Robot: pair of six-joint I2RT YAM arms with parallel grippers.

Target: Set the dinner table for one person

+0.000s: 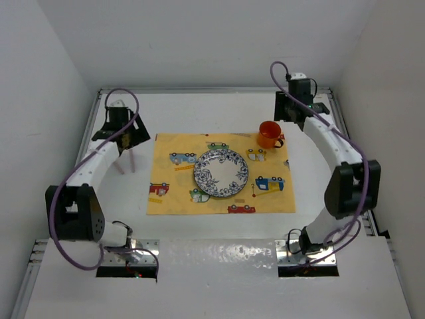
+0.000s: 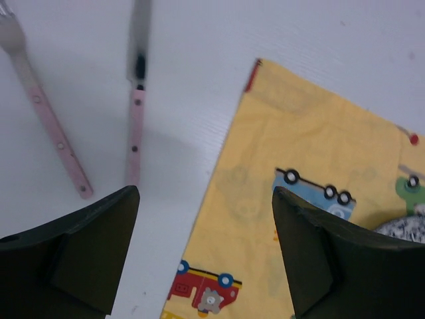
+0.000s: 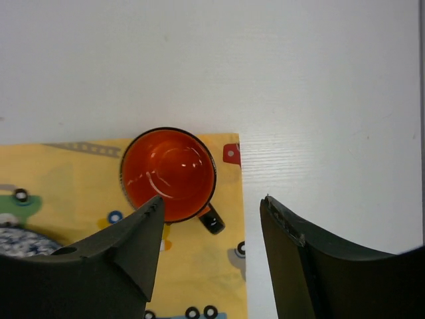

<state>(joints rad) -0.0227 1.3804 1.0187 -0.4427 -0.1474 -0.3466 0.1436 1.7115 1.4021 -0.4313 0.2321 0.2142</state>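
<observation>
The white dinner table holds a yellow car-print placemat with a blue-patterned plate at its centre and an orange mug at its far right corner. A pink-handled fork and knife lie on the table left of the placemat. My left gripper is open and empty above them. In the left wrist view it hangs over the placemat's left edge, with the fork and knife beyond it. My right gripper is open and empty, hovering beside the mug.
Thin metal rails edge the table, with white walls close behind and at both sides. The plate's rim shows at the right of the left wrist view. The placemat's right edge runs between my right fingers.
</observation>
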